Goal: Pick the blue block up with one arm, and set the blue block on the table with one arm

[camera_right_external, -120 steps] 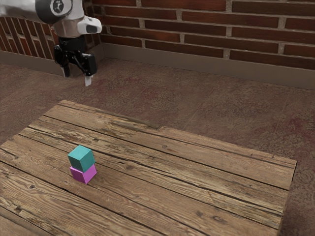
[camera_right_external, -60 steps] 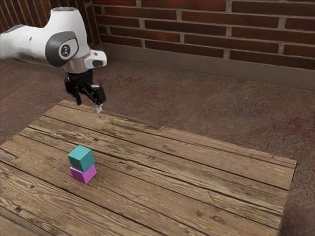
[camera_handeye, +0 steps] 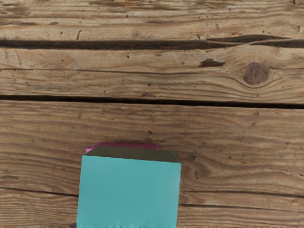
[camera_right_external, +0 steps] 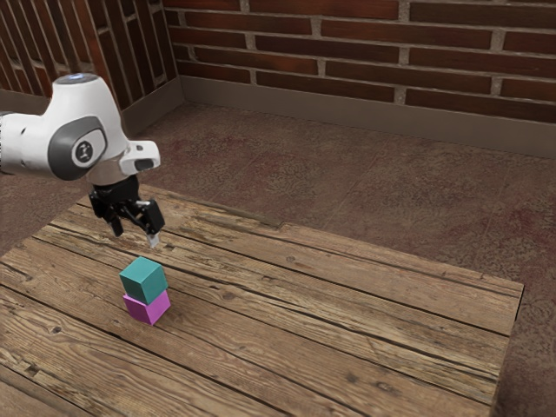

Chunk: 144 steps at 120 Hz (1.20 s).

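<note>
My gripper (camera_right_external: 135,234) hangs in the air above the two stacked blocks, its two fingers apart with nothing between them. The teal-blue block (camera_right_external: 143,281) rests on top of a magenta block (camera_right_external: 148,308), which sits on the wooden table (camera_right_external: 330,304). In the wrist view the blue block (camera_handeye: 129,192) appears large from above, with a thin strip of the magenta block (camera_handeye: 126,145) along one of its edges.
The table's far edge runs behind the stack, with a notch in it. Beyond lie the carpeted floor (camera_right_external: 347,165) and a brick wall (camera_right_external: 365,52).
My hand has come down, first toward the exterior view's right and then back left, and is now much nearer the stack. Both blocks have stayed where they were.
</note>
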Motion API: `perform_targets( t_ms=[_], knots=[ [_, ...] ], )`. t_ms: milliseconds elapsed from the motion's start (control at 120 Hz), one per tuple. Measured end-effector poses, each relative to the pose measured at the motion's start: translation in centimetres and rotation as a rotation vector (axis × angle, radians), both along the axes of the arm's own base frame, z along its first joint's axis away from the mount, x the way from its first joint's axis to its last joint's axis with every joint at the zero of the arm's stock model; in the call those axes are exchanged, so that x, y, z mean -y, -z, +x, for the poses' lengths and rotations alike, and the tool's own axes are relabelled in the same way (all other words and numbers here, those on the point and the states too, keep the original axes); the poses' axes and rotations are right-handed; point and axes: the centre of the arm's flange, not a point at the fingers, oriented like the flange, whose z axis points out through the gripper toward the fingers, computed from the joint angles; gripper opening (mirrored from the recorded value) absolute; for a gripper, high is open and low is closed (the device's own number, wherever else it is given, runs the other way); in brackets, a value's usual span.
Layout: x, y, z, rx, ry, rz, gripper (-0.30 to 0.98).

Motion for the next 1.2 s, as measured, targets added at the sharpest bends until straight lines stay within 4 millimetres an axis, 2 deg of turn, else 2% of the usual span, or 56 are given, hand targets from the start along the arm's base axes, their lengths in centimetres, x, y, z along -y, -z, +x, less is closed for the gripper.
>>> perform_targets(
  t_ms=[175, 383, 533, 842, 1100, 1150, 1200],
  knots=[
    [0.3, 2.6, -0.9, -0.014, 0.0, -0.003, 0.69],
    [0.2, 4.4, -0.6, -0.015, -0.009, -0.003, 0.69],
    [-0.7, 6.2, -0.6, -0.036, -0.035, -0.008, 0.69],
    [-0.9, 9.0, -0.3, -0.069, -0.058, -0.019, 0.69],
    [-1.0, 10.6, 0.1, -0.074, -0.059, -0.012, 0.69],
    [-1.2, 10.7, 0.1, -0.073, -0.063, -0.011, 0.66],
    [-1.5, 10.7, 0.1, -0.07, -0.069, -0.01, 0.54]
  ],
)
